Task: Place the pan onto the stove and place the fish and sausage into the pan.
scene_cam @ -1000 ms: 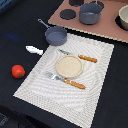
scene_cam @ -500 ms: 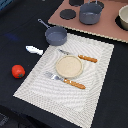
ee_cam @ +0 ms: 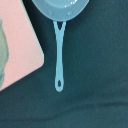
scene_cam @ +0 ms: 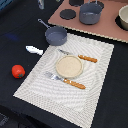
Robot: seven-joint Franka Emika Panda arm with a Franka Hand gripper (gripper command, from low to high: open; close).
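Pan [scene_cam: 56,35] sits at the placemat's [scene_cam: 70,70] far corner, off the stove [scene_cam: 107,26], its thin handle [ee_cam: 59,55] lying below the wrist camera; the gripper's fingers are spread wide. A pinch on that slim handle could let the pan swing or tip, and the pot [scene_cam: 90,13] crowds the burners; fish [scene_cam: 33,50] and sausage [scene_cam: 18,71] lie apart on the dark table

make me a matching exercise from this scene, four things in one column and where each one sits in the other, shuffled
Things:
1. pan
2. grey pot
3. fish
4. plate

Places:
A. on the stove
B. middle of the striped placemat, between knife and fork
C. on the dark table, between the pan and the red sausage
D. at the placemat's far corner, off the stove

Pairs: 1-D, 2-A, 3-C, 4-B
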